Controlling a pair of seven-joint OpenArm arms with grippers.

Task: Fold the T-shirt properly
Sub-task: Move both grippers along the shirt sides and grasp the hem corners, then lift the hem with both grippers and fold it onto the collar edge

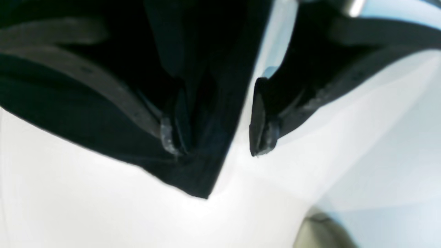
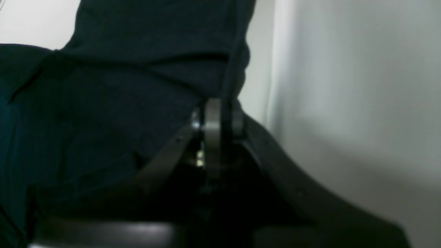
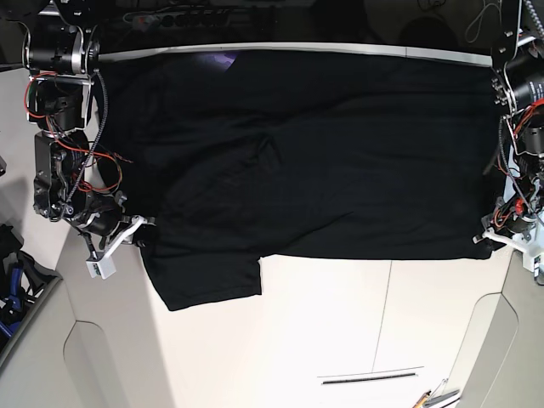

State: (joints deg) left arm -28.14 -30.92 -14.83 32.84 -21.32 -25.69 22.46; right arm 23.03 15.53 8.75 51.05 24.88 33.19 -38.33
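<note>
Left fingers gape around shirt corner, right pinch hem; clamp before lifting off bench.

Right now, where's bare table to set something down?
Free: the white table in front of the black cloth T-shirt's near hem, right of its hanging sleeve. Crowded: the whole far half under the shirt, with the right gripper and left gripper at its side edges.
</note>
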